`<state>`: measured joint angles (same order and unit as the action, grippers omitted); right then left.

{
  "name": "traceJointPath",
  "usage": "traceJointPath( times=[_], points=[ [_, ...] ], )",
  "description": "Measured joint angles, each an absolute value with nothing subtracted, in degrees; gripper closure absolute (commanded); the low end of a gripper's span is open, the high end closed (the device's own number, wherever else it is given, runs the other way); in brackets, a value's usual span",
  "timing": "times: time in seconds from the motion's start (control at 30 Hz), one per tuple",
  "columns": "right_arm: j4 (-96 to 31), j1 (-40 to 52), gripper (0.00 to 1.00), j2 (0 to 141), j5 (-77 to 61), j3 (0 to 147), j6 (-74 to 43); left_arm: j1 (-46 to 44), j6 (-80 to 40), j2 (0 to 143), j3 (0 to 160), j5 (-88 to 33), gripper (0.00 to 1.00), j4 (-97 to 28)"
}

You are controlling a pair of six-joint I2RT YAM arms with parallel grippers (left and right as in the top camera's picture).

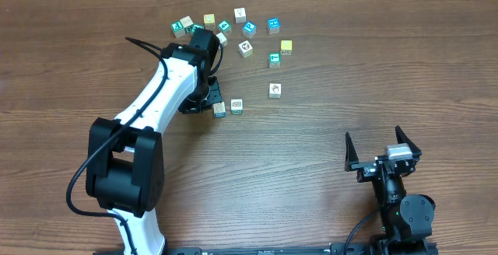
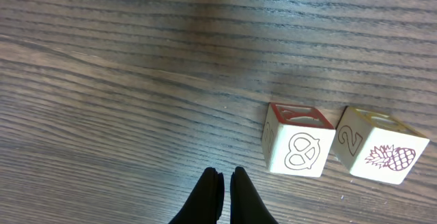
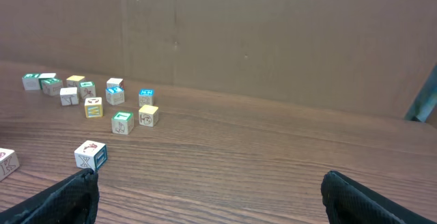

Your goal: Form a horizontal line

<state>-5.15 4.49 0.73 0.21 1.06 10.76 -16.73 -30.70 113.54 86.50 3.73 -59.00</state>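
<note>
My left gripper (image 2: 224, 176) is pressed together, empty, low-left of the pretzel cube (image 2: 297, 149). A nudge from here could twist it off square, opening a gap beside the pineapple cube (image 2: 382, 154). The horizontal line (image 1: 236, 106), mid-frame overhead, runs left-right, two cubes long. Beyond, loose cubes (image 1: 246, 48) crowd upper-centre; my right gripper (image 1: 373, 134) stands apart, lower right.

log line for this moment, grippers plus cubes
left gripper: shut, empty, near pretzel cube | right gripper: open, away from cubes | pineapple cube: beside pretzel cube | other cubes: scattered
</note>
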Motion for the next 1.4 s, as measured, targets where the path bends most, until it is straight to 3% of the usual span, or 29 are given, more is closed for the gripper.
traceJointPath(
  times=[0.8,0.9,1.4],
  points=[
    [-5.15,4.47,0.00,0.73,0.19,1.06,10.76,-16.73,-31.42,117.03,86.50,3.73,0.89,-58.59],
    [-5.15,4.49,0.00,0.73,0.19,1.06,10.76,-16.73,-31.57,117.03,86.50,3.70,0.96,-58.46],
    [-5.15,4.47,0.00,0.73,0.21,1.06,10.76,-16.73,-31.38,117.03,86.50,3.62,0.96,-58.59]
  ],
)
